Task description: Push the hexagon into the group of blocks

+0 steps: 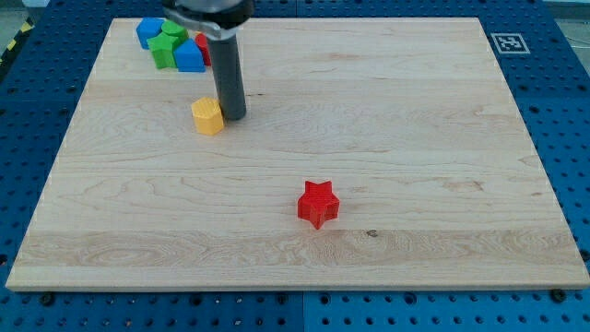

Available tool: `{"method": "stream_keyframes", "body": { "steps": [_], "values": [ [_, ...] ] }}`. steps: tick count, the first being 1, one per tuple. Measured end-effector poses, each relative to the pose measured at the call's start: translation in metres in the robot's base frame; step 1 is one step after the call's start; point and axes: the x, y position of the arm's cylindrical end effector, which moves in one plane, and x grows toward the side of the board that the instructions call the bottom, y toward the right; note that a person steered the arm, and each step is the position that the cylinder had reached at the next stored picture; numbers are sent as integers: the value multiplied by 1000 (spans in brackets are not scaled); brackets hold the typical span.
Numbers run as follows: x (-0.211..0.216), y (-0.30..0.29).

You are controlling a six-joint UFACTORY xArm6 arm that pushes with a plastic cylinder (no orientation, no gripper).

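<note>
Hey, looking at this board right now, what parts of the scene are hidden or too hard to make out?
- Arm above my tip: cut off by the view's top edge.
- Contact between tip and yellow hexagon: too close to tell whether they touch.
- Red block in the group: mostly hidden behind the rod and a blue block; shape unclear.
- Green blocks: crowded together, shapes unclear.

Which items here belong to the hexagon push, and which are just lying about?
In the job: yellow hexagon; my tip, touching its right side; the group of blue, green and red blocks at the view's top left.
Lying about: red star; wooden board.
</note>
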Motion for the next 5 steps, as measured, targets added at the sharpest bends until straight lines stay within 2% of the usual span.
{"method": "stream_keyframes", "body": {
  "steps": [1,2,4,5],
  "values": [
    [33,-4],
    [33,-40],
    [-36,-55],
    [-25,-54]
  ]
}}
